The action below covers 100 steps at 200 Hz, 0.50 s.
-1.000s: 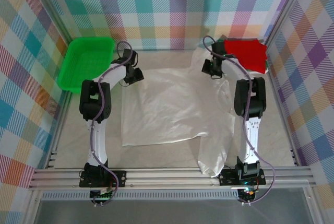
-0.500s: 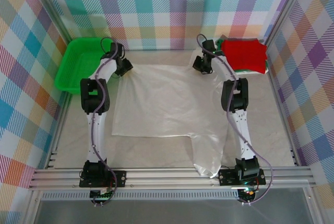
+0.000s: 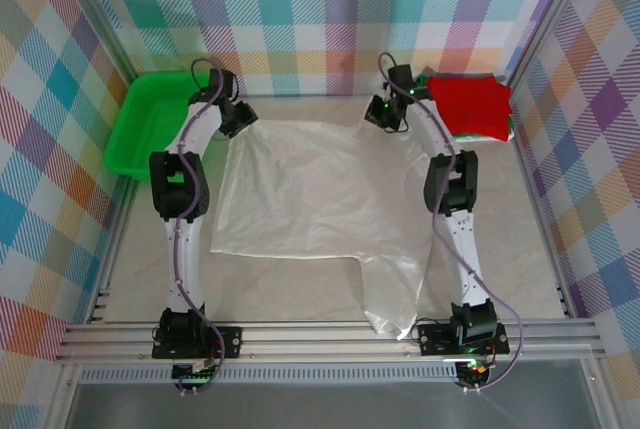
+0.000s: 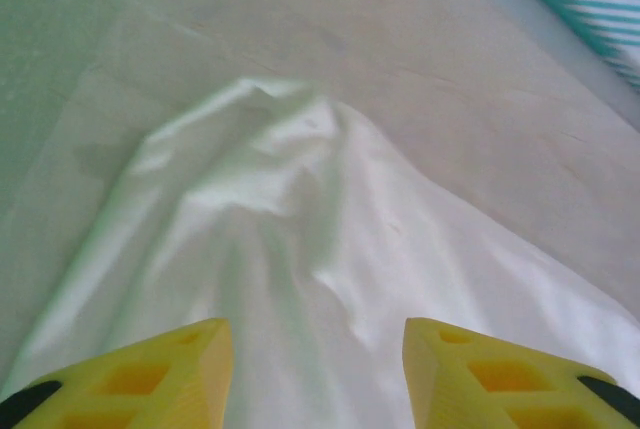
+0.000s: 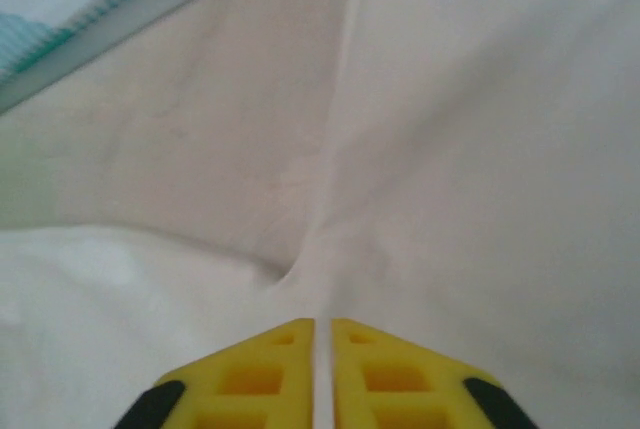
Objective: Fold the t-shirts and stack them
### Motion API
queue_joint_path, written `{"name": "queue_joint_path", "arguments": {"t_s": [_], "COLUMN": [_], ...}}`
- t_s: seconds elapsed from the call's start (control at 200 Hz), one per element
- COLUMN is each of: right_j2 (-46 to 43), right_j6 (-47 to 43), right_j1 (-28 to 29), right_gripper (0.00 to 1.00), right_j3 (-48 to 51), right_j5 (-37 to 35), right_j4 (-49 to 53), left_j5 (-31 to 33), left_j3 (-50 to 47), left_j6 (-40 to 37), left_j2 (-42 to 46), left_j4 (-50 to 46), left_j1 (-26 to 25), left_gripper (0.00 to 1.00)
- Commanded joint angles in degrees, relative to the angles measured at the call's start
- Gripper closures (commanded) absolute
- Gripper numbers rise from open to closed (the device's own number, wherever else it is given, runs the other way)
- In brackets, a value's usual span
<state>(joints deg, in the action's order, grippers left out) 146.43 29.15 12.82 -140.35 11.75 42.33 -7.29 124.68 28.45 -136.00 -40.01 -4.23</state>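
Plaid cloth walls [image 3: 330,9] on three sides, aluminium posts at the corners, beige table [image 3: 300,284] with an aluminium rail [image 3: 330,334] along the near edge. Right gripper [image 5: 322,334]: jaws clenched, a thin white fold of cloth pinched between the yellow fingers [image 5: 265,369], cloth pulled into a crease running away from the tips. Left gripper [image 4: 310,329]: jaws released, yellow fingers [image 4: 140,374] wide apart with white cloth bunched into a hump just past them, nothing gripped. From the top view the left gripper [image 3: 240,119] sits at the far-left corner of the white t-shirt [image 3: 320,189] and the right gripper [image 3: 386,114] at its far-right corner, both arms stretched out toward the back wall. White t-shirt lies spread mostly flat mid-table, plain side up, with one sleeve [image 3: 392,294] trailing toward the rail near the right arm's base. Print not visible from here. Red t-shirt [image 3: 470,102] folded in the far-right corner, just beside the right gripper and apart from the white one. Green tray [image 3: 150,124] in the far-left corner against the wall, near the left gripper. Bare beige table shows past the cloth in both wrist views, with a strip of wall at the frame edge.
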Motion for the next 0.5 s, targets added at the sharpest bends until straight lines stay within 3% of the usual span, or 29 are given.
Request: {"name": "queue_joint_path", "arguments": {"t_s": [0.0,0.13,0.235,0.3,0.36,0.495], "right_j2": [-21.29,-43.0,-59.78,-69.69,-76.61,-90.42], "right_j6": [-3.48,-2.19,-1.72,-1.49,0.29,6.65], "right_j1": [1.07,1.26,3.25,6.53,8.52,9.23], "right_gripper": [0.82,0.77,0.73,0.72,0.7,0.69], "right_j3": [10.49,39.21,60.69,71.52,78.85,91.83], "right_j5": [-2.83,-6.26,-9.02,-12.29,-13.97,-12.34], "right_j4": [-1.58,-9.7,-13.04,-8.21,-2.14,5.16], "left_j5": [0.8,7.32,13.13,15.19,13.21,10.02], "left_j3": [-8.77,-29.37,-43.71,-51.52,-58.43,-68.6], "left_j6": [-2.69,-2.7,-2.11,-1.57,-0.57,0.64], "left_j2": [17.38,34.96,45.63,50.55,53.5,56.46], "left_j4": [0.19,2.92,-2.17,-7.46,-10.66,-11.24], "left_j1": [-3.83,-6.75,-6.77,-5.29,-1.66,4.17], "left_gripper": [0.49,0.44,0.41,0.41,0.41,0.4]}}
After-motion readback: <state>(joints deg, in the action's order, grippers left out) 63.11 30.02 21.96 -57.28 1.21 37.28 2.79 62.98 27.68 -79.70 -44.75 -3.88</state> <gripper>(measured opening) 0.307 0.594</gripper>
